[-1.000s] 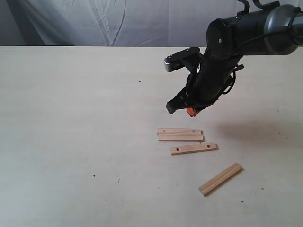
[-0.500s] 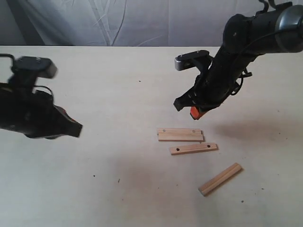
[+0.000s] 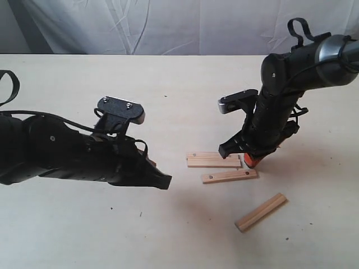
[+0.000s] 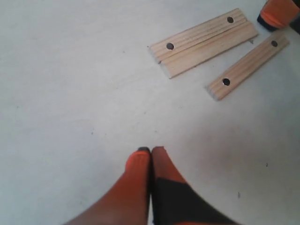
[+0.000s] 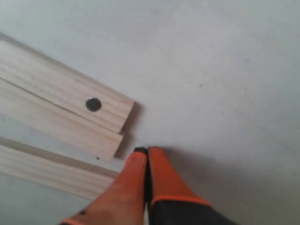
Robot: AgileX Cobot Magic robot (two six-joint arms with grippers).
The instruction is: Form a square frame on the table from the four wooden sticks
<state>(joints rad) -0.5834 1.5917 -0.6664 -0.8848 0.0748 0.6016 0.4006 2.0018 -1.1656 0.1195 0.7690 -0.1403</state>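
Right gripper, fingers pinched together and empty, sits at paired sticks' 3 o'clock end. Left gripper is the same, at 9 o'clock. Third stick and fourth stick lie toward 5 o'clock. Push slowly, tips grazing table, to split the pair.

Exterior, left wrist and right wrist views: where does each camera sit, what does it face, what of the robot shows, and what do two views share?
Exterior view: off the arms, looking down across the table toward white cloth; left arm and right arm show.
Left wrist view: on the left arm, facing the paired sticks; shut jaws show.
Right wrist view: on the right arm, close over the pair's end; shut jaws show.
Shared: the paired sticks, both wrist views.
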